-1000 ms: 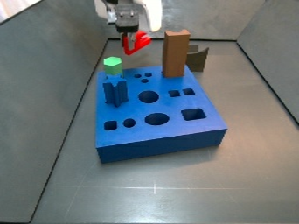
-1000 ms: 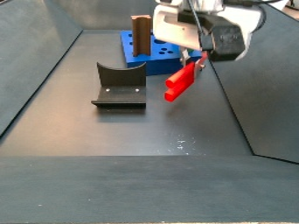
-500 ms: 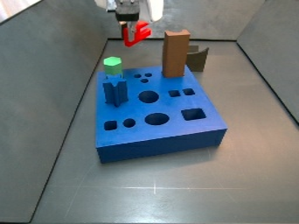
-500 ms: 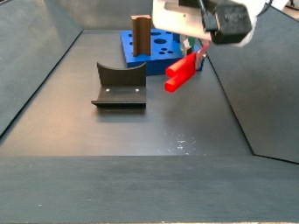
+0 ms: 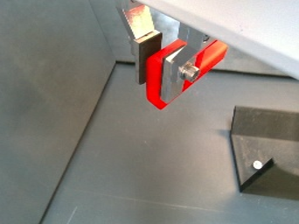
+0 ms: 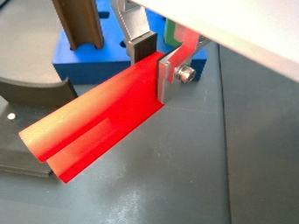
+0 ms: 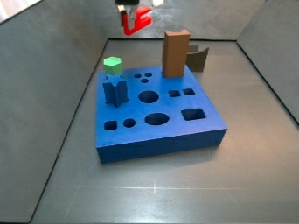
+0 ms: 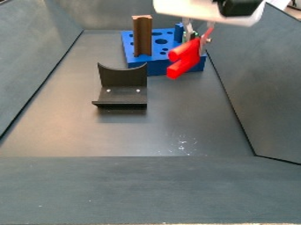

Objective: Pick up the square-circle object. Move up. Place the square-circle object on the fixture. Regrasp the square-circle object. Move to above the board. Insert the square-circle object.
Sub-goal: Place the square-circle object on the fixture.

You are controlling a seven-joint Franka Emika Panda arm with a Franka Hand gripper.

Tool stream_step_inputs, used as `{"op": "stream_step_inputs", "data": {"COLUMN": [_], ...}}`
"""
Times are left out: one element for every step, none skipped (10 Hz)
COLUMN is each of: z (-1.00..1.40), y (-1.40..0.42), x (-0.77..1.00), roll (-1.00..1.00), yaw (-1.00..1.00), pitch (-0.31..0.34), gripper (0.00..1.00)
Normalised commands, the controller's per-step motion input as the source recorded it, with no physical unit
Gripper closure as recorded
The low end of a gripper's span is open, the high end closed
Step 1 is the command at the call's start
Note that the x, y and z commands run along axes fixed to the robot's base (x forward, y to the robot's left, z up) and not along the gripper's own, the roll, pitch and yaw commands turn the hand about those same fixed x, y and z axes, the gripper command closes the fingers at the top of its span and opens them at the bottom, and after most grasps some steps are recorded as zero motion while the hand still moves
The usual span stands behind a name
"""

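While the gripper (image 6: pixel 160 59) is hanging high above the floor, its silver fingers (image 5: pixel 173 72) are clamping the red square-circle object (image 6: pixel 100 129) between them. In a side view, the object (image 8: pixel 185 58) is hanging tilted in the air, clear of the blue board (image 7: pixel 156 114). Beside the board, the black fixture (image 7: pixel 177 53) is standing upright.
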Motion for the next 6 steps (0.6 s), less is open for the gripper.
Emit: {"op": "stream_step_inputs", "data": {"z": [0.85,0.75,0.6,0.49,0.34,0.23], "y": [0.0,0.0,0.0,0.0,0.0,0.0], "x": [-0.03,-0.03,-0.02,-0.01,-0.01,0.0], "roll": [-0.15,-0.15,-0.15,-0.15,-0.14,-0.15], "yaw": [-0.02,-0.03,-0.03,-0.03,-0.03,-0.03], "pitch": [0.042,0.044,0.048,0.053,0.061,0.064], "gripper": [1.0,1.0,1.0,1.0,1.0,1.0]}}
